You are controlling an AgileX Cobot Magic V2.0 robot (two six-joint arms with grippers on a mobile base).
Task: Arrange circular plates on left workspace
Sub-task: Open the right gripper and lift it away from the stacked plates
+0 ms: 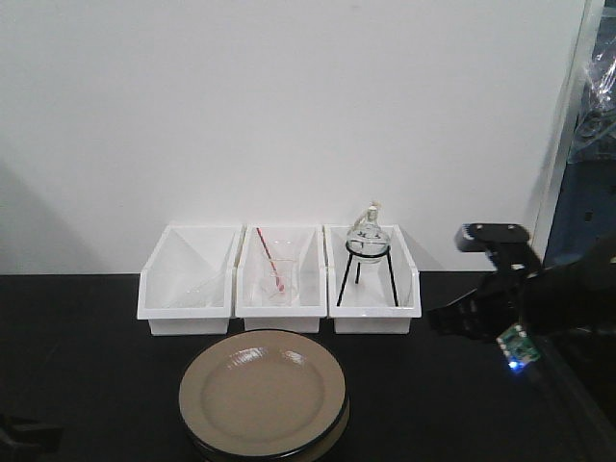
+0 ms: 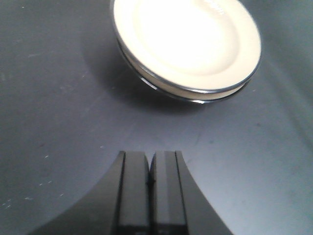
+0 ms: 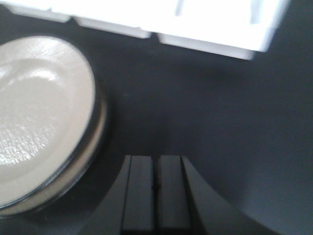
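Observation:
Two tan circular plates (image 1: 262,393) with dark rims lie stacked on the black countertop (image 1: 87,346), in front of the middle white bin. The stack also shows in the left wrist view (image 2: 188,41) and at the left of the right wrist view (image 3: 41,117). My left gripper (image 2: 149,159) is shut and empty, hovering over bare countertop well short of the stack. My right gripper (image 3: 157,161) is shut and empty, just right of the stack's edge. The right arm (image 1: 496,308) hangs at the right side of the counter.
Three white bins stand in a row against the wall: the left bin (image 1: 189,281) holds clear glassware, the middle bin (image 1: 279,279) holds a beaker with a red rod, the right bin (image 1: 372,279) holds a round flask on a black tripod. The bins also edge the right wrist view (image 3: 215,24).

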